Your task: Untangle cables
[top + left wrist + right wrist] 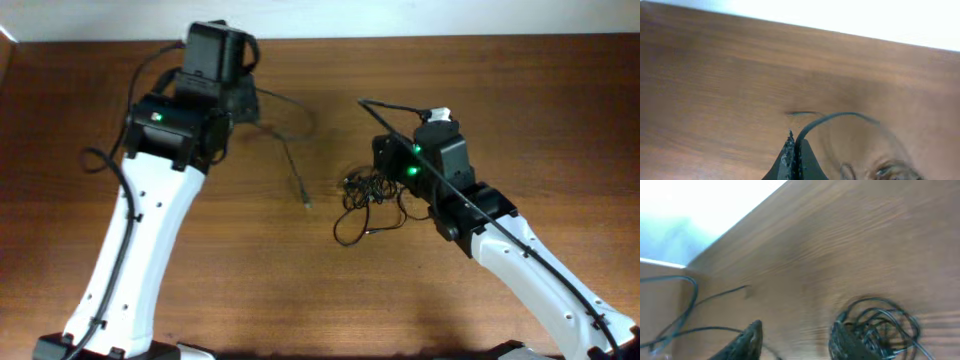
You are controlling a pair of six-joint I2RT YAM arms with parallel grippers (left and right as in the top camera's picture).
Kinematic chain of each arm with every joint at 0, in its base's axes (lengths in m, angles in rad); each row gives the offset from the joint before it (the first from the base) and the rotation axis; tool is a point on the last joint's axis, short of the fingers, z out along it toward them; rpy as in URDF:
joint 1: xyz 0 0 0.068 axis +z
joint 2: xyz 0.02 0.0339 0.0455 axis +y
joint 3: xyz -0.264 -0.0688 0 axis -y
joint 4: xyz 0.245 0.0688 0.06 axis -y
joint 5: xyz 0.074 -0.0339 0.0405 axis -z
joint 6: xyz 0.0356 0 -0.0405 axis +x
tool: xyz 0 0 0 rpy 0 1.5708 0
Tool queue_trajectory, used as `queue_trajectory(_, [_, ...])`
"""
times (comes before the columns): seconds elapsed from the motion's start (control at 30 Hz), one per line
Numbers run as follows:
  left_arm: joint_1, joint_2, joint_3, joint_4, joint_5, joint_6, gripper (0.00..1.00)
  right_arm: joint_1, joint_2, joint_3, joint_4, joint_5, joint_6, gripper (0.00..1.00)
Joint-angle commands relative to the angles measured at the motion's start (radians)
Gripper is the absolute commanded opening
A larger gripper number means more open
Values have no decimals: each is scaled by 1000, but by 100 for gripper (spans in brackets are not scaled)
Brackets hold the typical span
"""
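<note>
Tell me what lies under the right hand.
Tangled black cables lie on the wooden table below the right hand. From overhead, the hand covers part of them.

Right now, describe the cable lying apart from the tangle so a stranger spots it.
On the wooden table, find the left gripper near the far edge. A thin black cable runs from its shut jaws toward the table's middle. Unlike the knotted bundle by the right gripper, it is one loose strand.

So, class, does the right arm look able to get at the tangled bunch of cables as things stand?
Probably yes. The right gripper hangs open well above the tangled bunch, which lies just outside one finger; nothing blocks it.
</note>
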Motion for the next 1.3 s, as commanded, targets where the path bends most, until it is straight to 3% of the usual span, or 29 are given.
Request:
queue_trajectory(0.0, [45, -90, 20, 96, 246, -5, 0, 2, 0, -7, -39, 77, -2, 47])
queue_trajectory(0.07, [79, -139, 20, 150, 450, -5, 0, 2, 0, -7, -43, 57, -1, 61])
queue_trajectory(0.2, [78, -143, 19, 113, 533, 0, 0, 2, 0, -7, 136, -170, -1, 67])
queue_trajectory(0.27, [78, -143, 19, 121, 624, 77, 0, 2, 0, -7, 222, -246, -1, 69])
queue_trajectory(0.37, [78, -134, 19, 109, 497, 89, 0, 2, 0, -7, 293, -348, -1, 72])
queue_trajectory(0.53, [78, -110, 19, 104, 479, 89, 0, 1, -2, -7, 437, -521, 0, 72])
queue_trajectory(0.63, [78, -102, 19, 102, 401, 89, 0, -4, -3, -7, 447, -529, 0, 72])
queue_trajectory(0.73, [78, -102, 19, 101, 385, 89, 0, -33, -3, -7, 426, -536, 3, 72])
queue_trajectory(0.83, [79, -102, 19, 89, 212, 43, 0, -97, -3, -7, 188, -381, 2, 72])
queue_trajectory(0.9, [79, -101, 19, 77, 213, 43, 0, -156, -3, -7, 57, -416, 2, 73])
queue_trajectory(1.0, [78, -87, 19, 78, 245, 43, 0, -190, -3, -7, 247, -700, 2, 73])
queue_trajectory(1.03, [78, -77, 19, 79, 304, 43, 0, -188, -3, -7, 387, -794, 3, 73])
queue_trajectory(1.13, [78, -71, 19, 92, 460, 43, 0, -166, -3, -7, 457, -783, 90, 73])
queue_trajectory(1.27, [77, -71, 19, 114, 584, 43, 0, -121, -2, -7, 363, -652, 90, 73])
